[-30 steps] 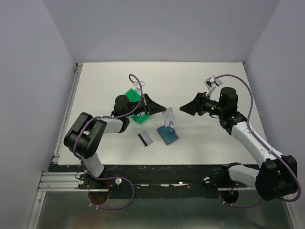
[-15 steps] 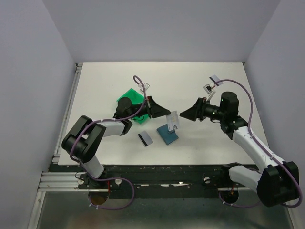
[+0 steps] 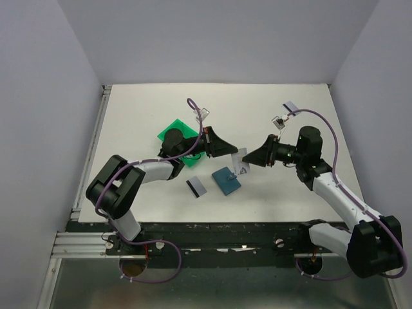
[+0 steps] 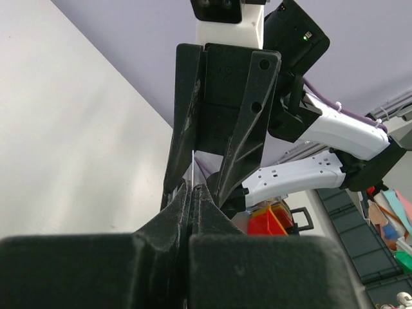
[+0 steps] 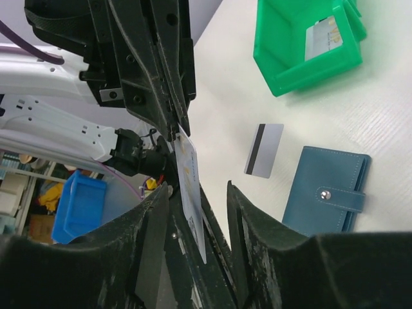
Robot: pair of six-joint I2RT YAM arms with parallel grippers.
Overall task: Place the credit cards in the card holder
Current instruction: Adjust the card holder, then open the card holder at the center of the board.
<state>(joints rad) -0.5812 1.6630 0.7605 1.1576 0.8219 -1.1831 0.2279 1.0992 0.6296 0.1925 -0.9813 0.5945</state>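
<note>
- The white surface point(image 3: 148, 103) carries a bin, the wallet and two loose cards. The two arms meet in the air over its middle.
- The left fingers point(image 4: 209, 209) are pressed together on the edge of the held card point(image 5: 191, 187), keeping it upright above the surface and high over the wallet.
- The right fingers point(image 5: 154, 238) stand apart, one on each side of that same card, and do not yet pinch it.
- This looks like a hand-over from left to right. The next move calls for the right fingers to close squarely on the free end before the left ones let go, since such a thin card could twist or drop.
- The green bin point(image 5: 290, 71) sits behind the left arm, and another card point(image 5: 325, 37) lies inside it against the near wall.
- The card holder point(image 5: 315, 187) lies flat on the surface near the arms. It is folded shut, with its strap over the stud, and no card shows in it. I judge it must be opened before any card can go in.
- One loose card point(image 5: 264, 150), stripe up, lies just beside the card holder, not touching it.
</note>
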